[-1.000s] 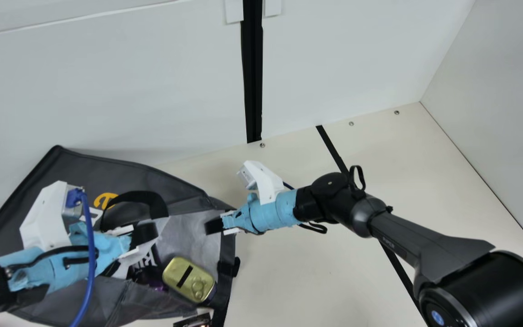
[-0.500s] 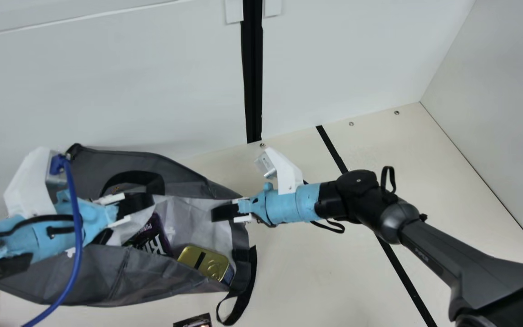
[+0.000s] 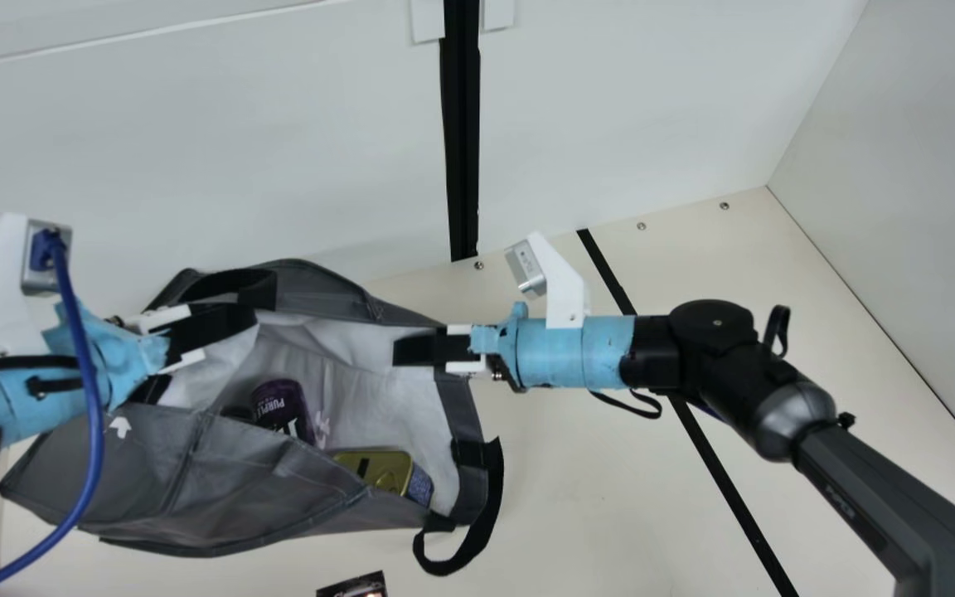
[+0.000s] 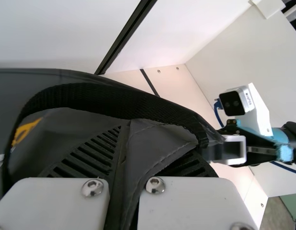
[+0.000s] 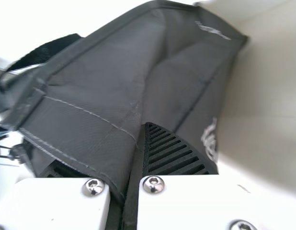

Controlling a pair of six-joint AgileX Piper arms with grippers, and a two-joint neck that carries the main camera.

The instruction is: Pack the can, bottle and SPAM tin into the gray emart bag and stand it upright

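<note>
So I've got the gray emart bag (image 3: 262,489) pinched from both ends, mouth open, sitting on the table (image 3: 610,497). My left gripper (image 3: 233,322) is clamped on fabric at the left end of the opening, and my right gripper (image 3: 411,350) has the rim at the right end; in both wrist views my jaws are nipped tight with cloth folded between the ribbed fingers. Inside I can see the gold-lidded SPAM tin (image 3: 378,466), plus a purple container (image 3: 281,408) (can or bottle, can't tell from here). IMO the bag itself is light and floppy, kinda slick, so it'll slump anywhere I'm not holding it. The seamed rim looks like the stiffest bit, and that's where I'd keep hold, opposite sides, evenly. The tin's probably the heavy one and hard-sided, so it could slide and drag its end down if I lift lopsided. Nothing looks fragile, but the cloth could creep out of a shallow pinch. The near handle (image 3: 477,531) hangs loose outside, and I wouldn't lift by that alone, it'd just tip everything. I'd raise both ends together and let the weight settle into the base.
</note>
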